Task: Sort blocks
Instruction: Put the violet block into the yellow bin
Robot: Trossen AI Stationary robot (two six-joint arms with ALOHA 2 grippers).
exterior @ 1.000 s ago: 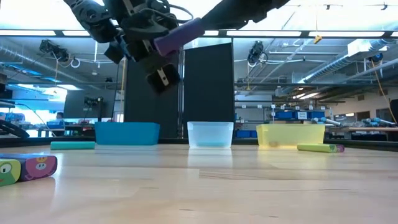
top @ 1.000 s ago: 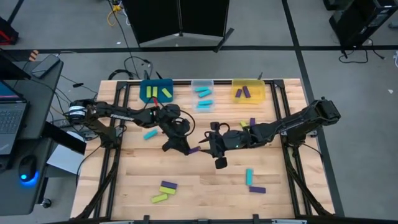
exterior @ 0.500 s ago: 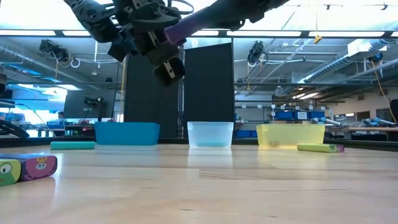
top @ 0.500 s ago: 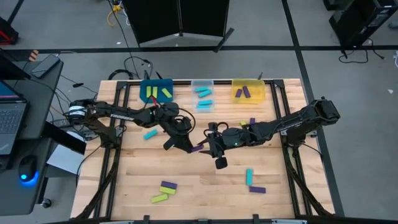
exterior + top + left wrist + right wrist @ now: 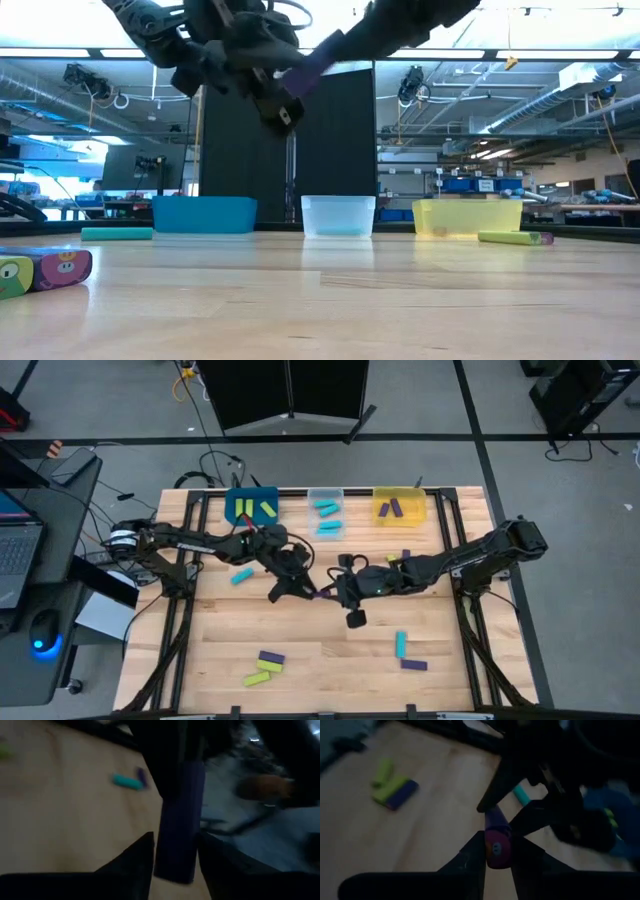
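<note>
The sorting looks partly done. Three square bins stand in a row along the far edge of the pale wooden surface (image 5: 330,670). The opaque blue plastic bin (image 5: 251,507), far left, holds three lime green bars. The clear plastic bin (image 5: 326,512), in the middle, holds about three cyan bars. The translucent yellow plastic bin (image 5: 400,505), far right, holds two purple bars. So each bin seems to take one colour, which is a judgement from what already lies in them.

A good share is left. Loose on the surface are a cyan bar (image 5: 241,576) on the left, a lime and purple pair (image 5: 400,558) on the right just near the yellow bin, a cyan bar with a purple one (image 5: 406,652) near right, and a purple bar with lime ones (image 5: 265,667) near left.

One small purple rectangular bar-shaped block (image 5: 322,593) is off the surface, in mid-air at the centre, between the two hands. The left hand (image 5: 298,586) reaches in from the left and the right hand (image 5: 338,592) from the right. In the right wrist view the right hand's fingers are clamped on the block's end (image 5: 497,837). In the left wrist view the left hand's fingers stand either side of the block (image 5: 179,822), but I cannot tell whether they grip it. This looks like a hand-over, likely bound for the yellow bin.
</note>
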